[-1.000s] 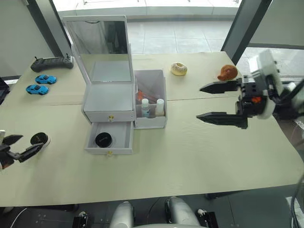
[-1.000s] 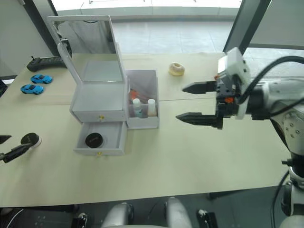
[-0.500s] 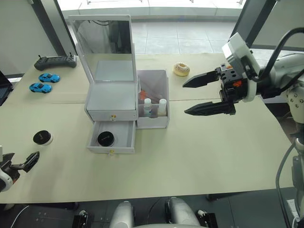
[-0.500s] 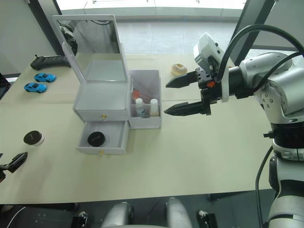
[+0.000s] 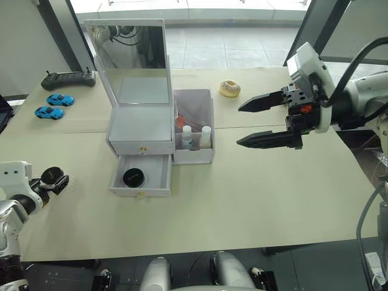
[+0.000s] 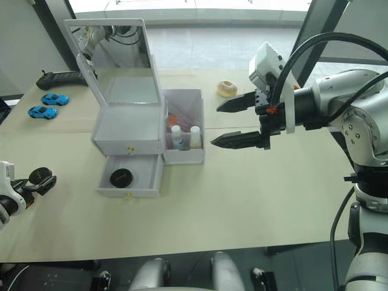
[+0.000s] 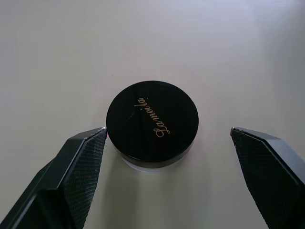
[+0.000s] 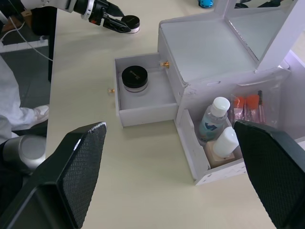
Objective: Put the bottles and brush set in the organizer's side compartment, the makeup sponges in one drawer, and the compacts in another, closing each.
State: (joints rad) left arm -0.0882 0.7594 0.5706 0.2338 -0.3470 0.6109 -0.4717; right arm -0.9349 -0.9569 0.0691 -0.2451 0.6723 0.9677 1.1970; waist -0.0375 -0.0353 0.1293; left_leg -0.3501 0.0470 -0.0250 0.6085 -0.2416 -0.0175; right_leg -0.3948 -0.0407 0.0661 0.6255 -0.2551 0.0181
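The white organizer [image 5: 138, 128] stands with its mirror lid up. Its side compartment [image 5: 208, 106] holds both bottles [image 5: 187, 134] [image 5: 206, 134] and the brush set [image 8: 248, 102]. The upper drawer is shut. In the lower drawer [image 5: 159, 176], pulled out, lies one black compact [image 5: 131, 177]. A second compact [image 7: 151, 123] sits on the table far left, between the open fingers of my left gripper [image 5: 56, 180], which are not closed on it. My right gripper [image 5: 239, 127] hovers open, to the right of the side compartment. The makeup sponges are out of view.
A doughnut toy [image 5: 229, 88] lies behind the right gripper. A black controller [image 5: 66, 79] and two blue toy cars [image 5: 51, 106] sit at the back left. The table's left edge runs close to my left gripper.
My left gripper has moved down to the loose compact and now straddles it. The right gripper has drifted slightly left, still open.
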